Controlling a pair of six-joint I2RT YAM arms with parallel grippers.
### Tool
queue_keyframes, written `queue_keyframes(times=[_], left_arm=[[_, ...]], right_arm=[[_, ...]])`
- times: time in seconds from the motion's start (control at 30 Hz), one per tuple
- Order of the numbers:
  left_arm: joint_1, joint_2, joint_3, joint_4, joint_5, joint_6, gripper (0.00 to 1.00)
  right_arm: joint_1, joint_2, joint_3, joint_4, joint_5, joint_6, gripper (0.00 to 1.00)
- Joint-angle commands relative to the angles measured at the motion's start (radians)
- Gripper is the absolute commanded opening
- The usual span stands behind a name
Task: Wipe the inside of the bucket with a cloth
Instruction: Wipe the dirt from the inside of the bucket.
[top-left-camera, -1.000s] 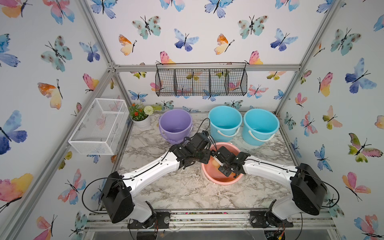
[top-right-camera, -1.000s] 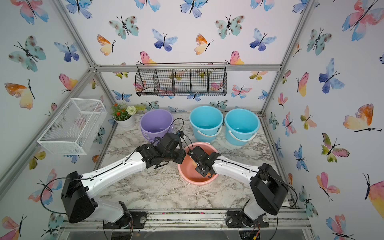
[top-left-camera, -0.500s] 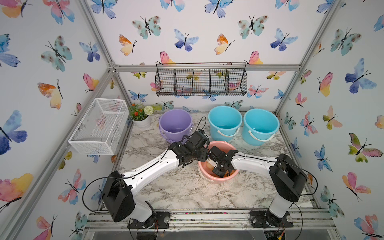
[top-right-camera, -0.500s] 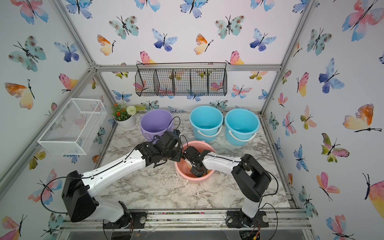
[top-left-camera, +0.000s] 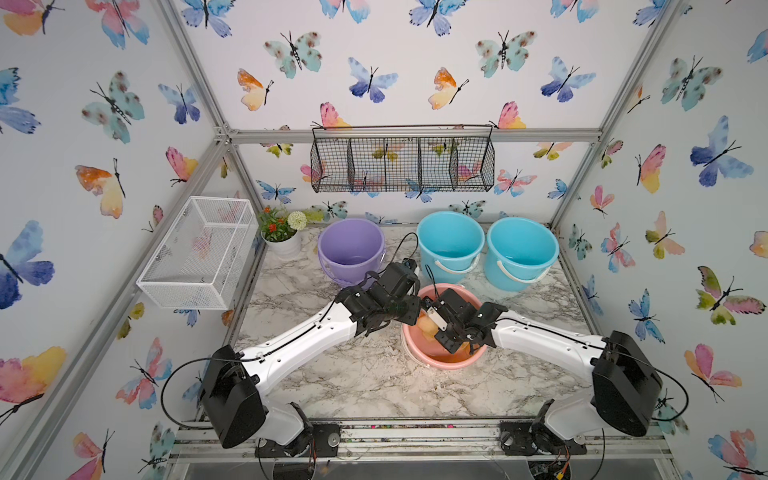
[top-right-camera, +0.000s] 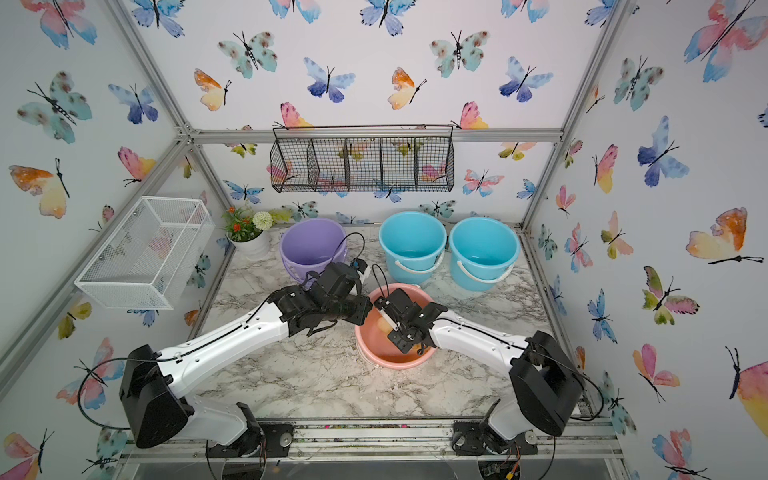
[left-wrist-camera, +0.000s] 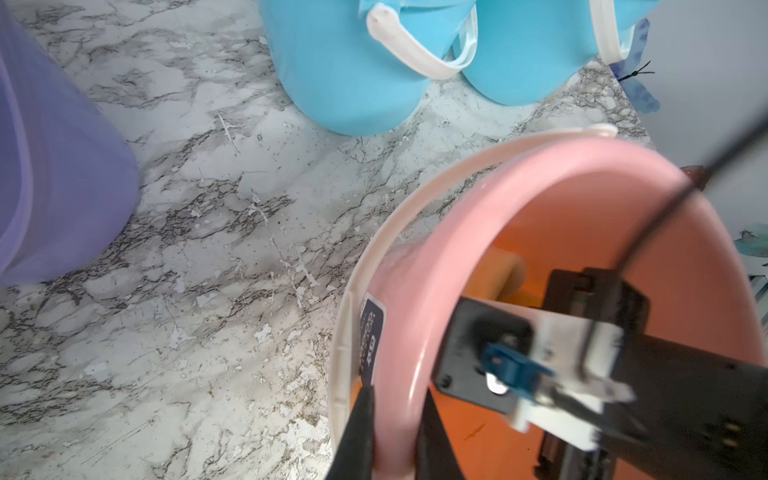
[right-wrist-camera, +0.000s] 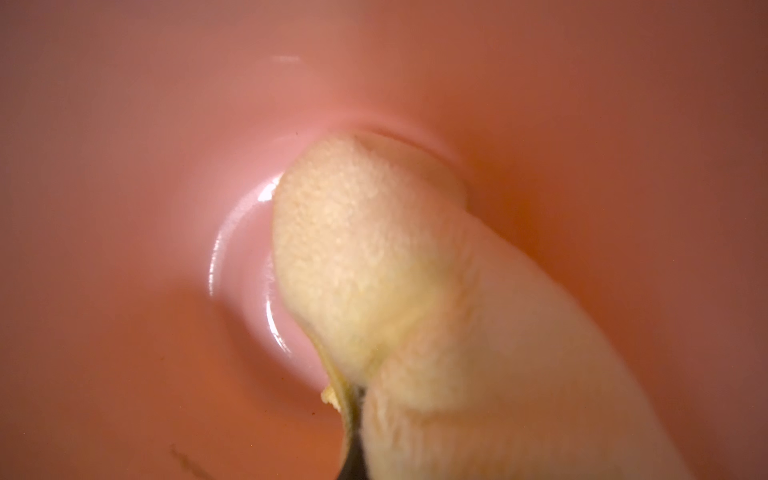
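My left arm reaches in low from the near-left side of the pink bucket (top-left-camera: 453, 366) (top-right-camera: 390, 364), forearm stretched out, wrist bent toward the rim. In the left wrist view, my left claw (left-wrist-camera: 397, 399) is pinched nearly closed on that rim, one finger outside the wall and one inside.

My right arm comes from the near-right side, forearm long and low, wrist tipped down into the bucket's mouth. My right claw (right-wrist-camera: 355, 415) is clamped tight on the cloth (right-wrist-camera: 365, 257), a pale yellow bundle pressed where the bucket's inner wall meets its floor. Only a dark sliver of one finger shows under the fabric. In both top views the cloth (top-left-camera: 424, 327) (top-right-camera: 384, 326) is a pale patch inside the bucket, on the side nearest my left claw.

The bucket sits on the marble table (top-left-camera: 365, 374), with a purple bucket (top-left-camera: 351, 245) and two blue buckets (top-left-camera: 451, 237) behind it.

Half a second ago my right elbow was folded up close beside the bucket. Now it is swung well out and the forearm lies stretched. My left arm's hold on the rim is unchanged.
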Motion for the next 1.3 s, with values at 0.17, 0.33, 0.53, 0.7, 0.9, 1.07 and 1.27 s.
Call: queue_keyframes(times=[0.17, 0.33, 0.53, 0.7, 0.9, 1.07, 1.27], left_arm=[[0.002, -0.017, -0.028, -0.001, 0.033, 0.005, 0.00], [0.002, -0.020, -0.033, 0.007, 0.037, 0.005, 0.00], [0.002, -0.029, -0.036, 0.020, 0.038, 0.004, 0.00], [0.002, -0.040, -0.040, 0.024, 0.027, 0.003, 0.00], [0.001, -0.052, -0.046, 0.039, 0.025, 0.002, 0.00], [0.002, -0.058, -0.041, 0.043, 0.018, 0.005, 0.00], [0.001, -0.084, -0.049, 0.059, 0.004, 0.004, 0.00]], right_arm=[[0.009, -0.218, 0.008, 0.273, 0.068, -0.002, 0.02], [0.009, -0.203, 0.035, 0.321, 0.084, 0.046, 0.02], [0.009, -0.171, -0.028, 0.442, -0.029, 0.164, 0.02], [0.010, -0.096, -0.072, 0.446, -0.130, 0.268, 0.02], [0.010, -0.039, -0.148, 0.464, -0.191, 0.333, 0.02], [0.009, 0.038, -0.147, 0.422, -0.210, 0.349, 0.02], [0.011, 0.104, -0.118, 0.338, -0.254, 0.365, 0.02]])
